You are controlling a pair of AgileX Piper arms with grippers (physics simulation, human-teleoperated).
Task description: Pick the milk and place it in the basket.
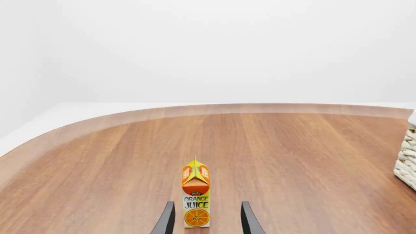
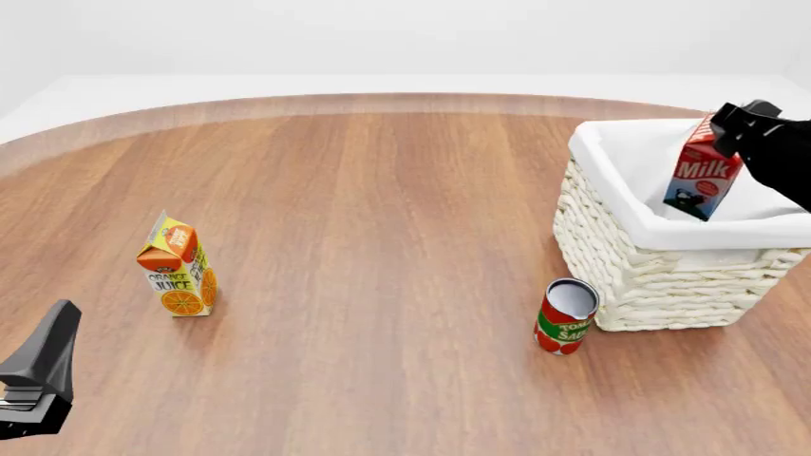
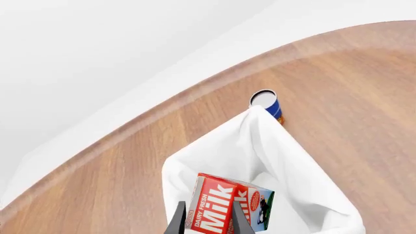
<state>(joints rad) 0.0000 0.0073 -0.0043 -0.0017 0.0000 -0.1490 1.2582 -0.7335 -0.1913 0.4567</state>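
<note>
My idle left pincer [image 2: 36,375], jaws parted, sits nearest, while far right my right pincer [image 3: 206,220] grasps the milk carton [image 2: 701,178] low inside the wicker basket [image 2: 640,271]; I judge I should lower it upright, then release gently.

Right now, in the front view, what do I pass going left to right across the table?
left gripper → orange juice carton → tomato sauce can → basket, with the milk held over its liner by the right gripper.
</note>
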